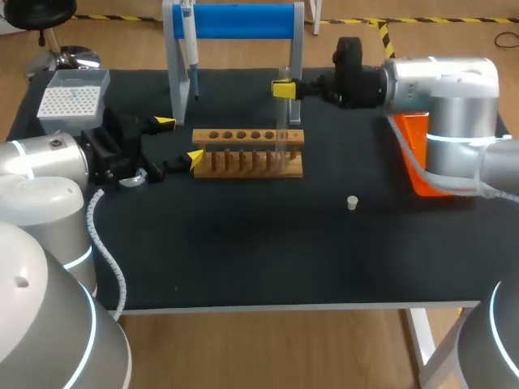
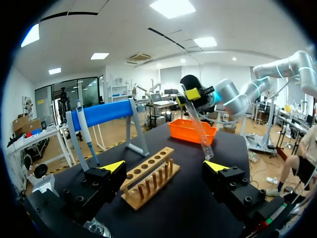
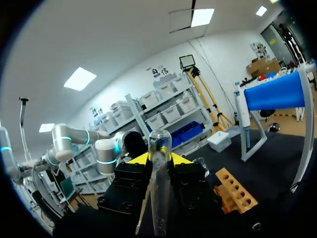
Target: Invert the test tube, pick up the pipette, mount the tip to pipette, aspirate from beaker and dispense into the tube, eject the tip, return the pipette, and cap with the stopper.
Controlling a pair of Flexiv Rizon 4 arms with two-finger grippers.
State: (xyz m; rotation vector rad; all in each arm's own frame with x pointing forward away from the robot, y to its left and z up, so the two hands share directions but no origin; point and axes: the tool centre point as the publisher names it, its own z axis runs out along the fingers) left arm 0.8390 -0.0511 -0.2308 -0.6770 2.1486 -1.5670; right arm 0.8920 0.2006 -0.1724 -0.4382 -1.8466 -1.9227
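Note:
My right gripper is shut on a clear test tube, held upside down over the right end of the wooden rack. In the right wrist view the tube runs between the yellow fingertips, with its rounded end just past them. My left gripper stands open at the rack's left end and holds nothing. From the left wrist the rack lies ahead between the open fingers, and the tube hangs over its far end. The pipette hangs on the blue stand. A small white stopper lies on the mat.
A tip box sits at the back left and an orange bin under my right arm. A clear glass vessel shows just under my left gripper. The black mat stretches to the front edge.

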